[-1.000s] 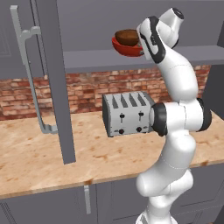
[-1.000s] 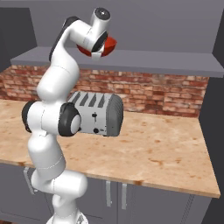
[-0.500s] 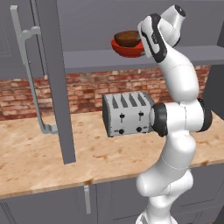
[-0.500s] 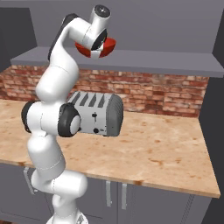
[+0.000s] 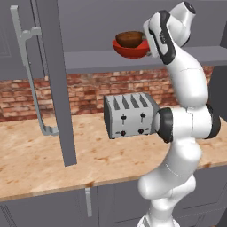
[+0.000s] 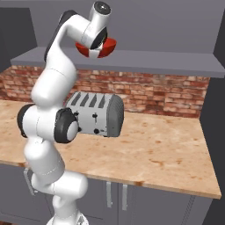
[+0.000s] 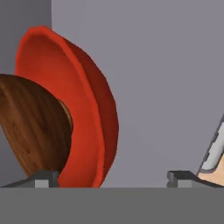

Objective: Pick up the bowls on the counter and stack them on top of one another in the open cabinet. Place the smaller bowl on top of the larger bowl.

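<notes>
Brown and wood-like, the smaller bowl [image 5: 129,38] sits inside the red bowl [image 5: 131,49] up on the grey shelf [image 5: 97,60] of the open cabinet. My gripper [image 7: 113,176] is right next to them with its jaws wide apart, holding nothing. Down below, a silver toaster [image 5: 129,115] stands on the tan counter [image 5: 40,159].

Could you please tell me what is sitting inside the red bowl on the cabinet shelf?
The brown bowl sits nested in the red bowl on the shelf. Its base and the red bowl's floor are covered.
</notes>
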Robot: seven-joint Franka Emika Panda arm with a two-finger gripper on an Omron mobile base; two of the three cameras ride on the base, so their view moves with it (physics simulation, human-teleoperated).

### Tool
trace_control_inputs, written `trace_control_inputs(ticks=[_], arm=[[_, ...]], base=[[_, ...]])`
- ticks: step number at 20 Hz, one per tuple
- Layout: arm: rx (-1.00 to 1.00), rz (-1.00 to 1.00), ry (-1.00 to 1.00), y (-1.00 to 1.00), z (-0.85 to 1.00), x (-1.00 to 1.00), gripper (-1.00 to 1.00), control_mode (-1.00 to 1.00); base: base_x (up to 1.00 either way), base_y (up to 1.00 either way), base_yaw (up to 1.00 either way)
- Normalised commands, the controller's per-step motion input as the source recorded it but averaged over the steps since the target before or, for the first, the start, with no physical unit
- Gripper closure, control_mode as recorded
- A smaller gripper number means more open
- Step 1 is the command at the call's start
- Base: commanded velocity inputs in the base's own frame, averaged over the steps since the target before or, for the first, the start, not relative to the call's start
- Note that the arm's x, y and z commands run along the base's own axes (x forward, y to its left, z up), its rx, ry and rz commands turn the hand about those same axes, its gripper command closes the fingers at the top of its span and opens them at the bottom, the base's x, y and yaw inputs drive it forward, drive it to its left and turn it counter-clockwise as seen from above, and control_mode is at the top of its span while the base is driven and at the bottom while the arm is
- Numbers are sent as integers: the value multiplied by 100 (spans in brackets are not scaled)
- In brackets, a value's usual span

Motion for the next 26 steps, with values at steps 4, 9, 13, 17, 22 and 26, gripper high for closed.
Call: trace_control_inputs(ticks=[4,9,13,17,22,26], arm=[[4,-2,0,-8,0,-62,-100,-100],[4,-2,0,-8,0,-74,-100,-100],[3,-2,0,-1,0,-76,-100,-100],[3,-3,0,0,-4,-84,-100,-100],[3,-5,0,0,-8,-90,-100,-100],[2,-5,0,0,-16,-89,-100,-100]], base=[[0,0,0],[0,0,0],[0,0,0],[0,0,0],[0,0,0],[0,0,0]])
